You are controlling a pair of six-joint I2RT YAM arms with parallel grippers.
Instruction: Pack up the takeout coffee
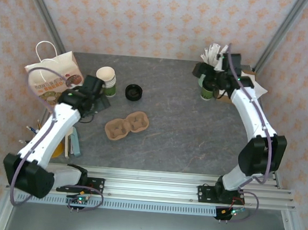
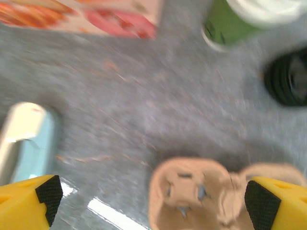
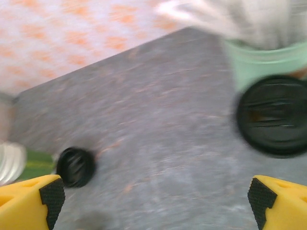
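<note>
1. The takeout coffee [image 3: 273, 115] stands at the tabletop's [image 1: 185, 123] far right, just beside the straw holder [image 3: 259, 60].
2. Right hand [image 3: 156, 196]: fingers apart, empty, near the coffee.
3. Left hand [image 2: 151, 199]: fingers apart, above the cup carrier [image 2: 189, 189].

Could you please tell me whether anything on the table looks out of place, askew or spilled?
Nothing looks spilled. A loose black lid lies alone on the table, right of the cup stack, on no cup. The cardboard carrier lies empty and at a slant.

Motion blur smears both wrist views. Above the right fingers [image 3: 280, 201], the takeout coffee [image 3: 272, 115] runs off the frame edge, its sides hidden from view.
</note>
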